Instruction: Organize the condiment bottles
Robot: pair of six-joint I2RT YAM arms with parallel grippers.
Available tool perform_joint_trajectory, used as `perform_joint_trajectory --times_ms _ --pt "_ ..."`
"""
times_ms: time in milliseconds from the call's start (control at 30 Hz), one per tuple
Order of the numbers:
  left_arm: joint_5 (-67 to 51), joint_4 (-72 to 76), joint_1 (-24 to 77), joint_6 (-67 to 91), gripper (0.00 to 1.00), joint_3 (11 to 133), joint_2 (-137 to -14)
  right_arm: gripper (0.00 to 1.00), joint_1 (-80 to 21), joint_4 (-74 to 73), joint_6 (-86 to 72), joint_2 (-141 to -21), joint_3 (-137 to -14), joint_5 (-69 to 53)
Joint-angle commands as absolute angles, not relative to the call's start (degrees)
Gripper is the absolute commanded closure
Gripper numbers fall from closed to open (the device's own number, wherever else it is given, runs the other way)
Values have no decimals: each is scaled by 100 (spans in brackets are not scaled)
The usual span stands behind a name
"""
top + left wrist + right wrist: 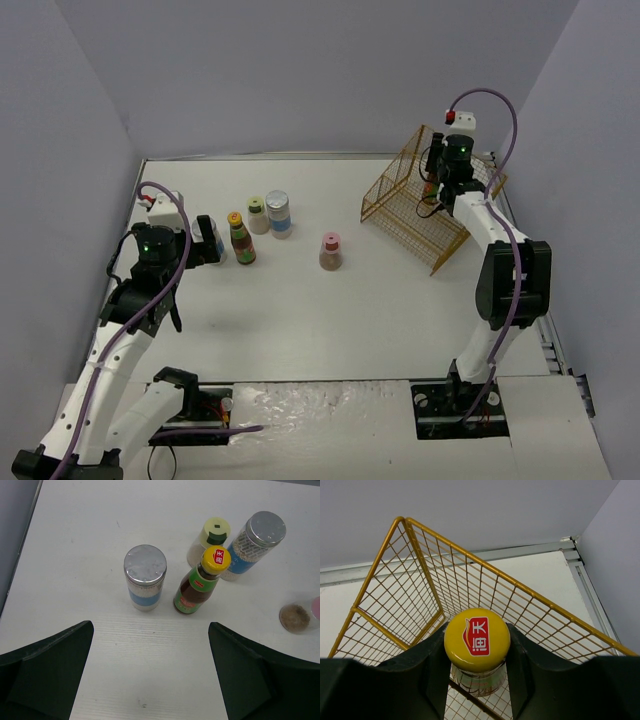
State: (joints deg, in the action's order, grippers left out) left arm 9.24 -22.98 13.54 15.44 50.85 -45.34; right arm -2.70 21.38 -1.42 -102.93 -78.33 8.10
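Observation:
My left gripper is open and empty, just short of a silver-lidded, blue-labelled jar. To that jar's right stands a dark-red sauce bottle with a yellow cap. Behind it are the green-lidded shaker and a second silver-lidded jar. The pink-lidded shaker stands alone mid-table. My right gripper is shut on the yellow cap of the other sauce bottle. It holds that bottle inside the yellow wire basket.
The wire basket lies tilted at the far right, close to the right wall and the table's back edge. The left wall runs close beside the left arm.

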Motion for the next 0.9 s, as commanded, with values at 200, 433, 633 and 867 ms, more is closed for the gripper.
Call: perform_joint_trajectory --times_ms 200,433,633,867 --pt "837 -1898 1388 1529 3 5177 -4613 54 -290 3445 -201 -10151 -7652 732" --pt "826 -1898 1380 1540 3 5186 -4634 28 -290 3337 -262 -9849 -7462 500" --pt "812 -1898 1380 1547 3 5177 -4613 17 -304 2813 -258 -9288 -7588 202" --pt "745 -1872 1371 1529 3 5177 -4611 9 -636 1873 -180 -8568 -7796 -483"
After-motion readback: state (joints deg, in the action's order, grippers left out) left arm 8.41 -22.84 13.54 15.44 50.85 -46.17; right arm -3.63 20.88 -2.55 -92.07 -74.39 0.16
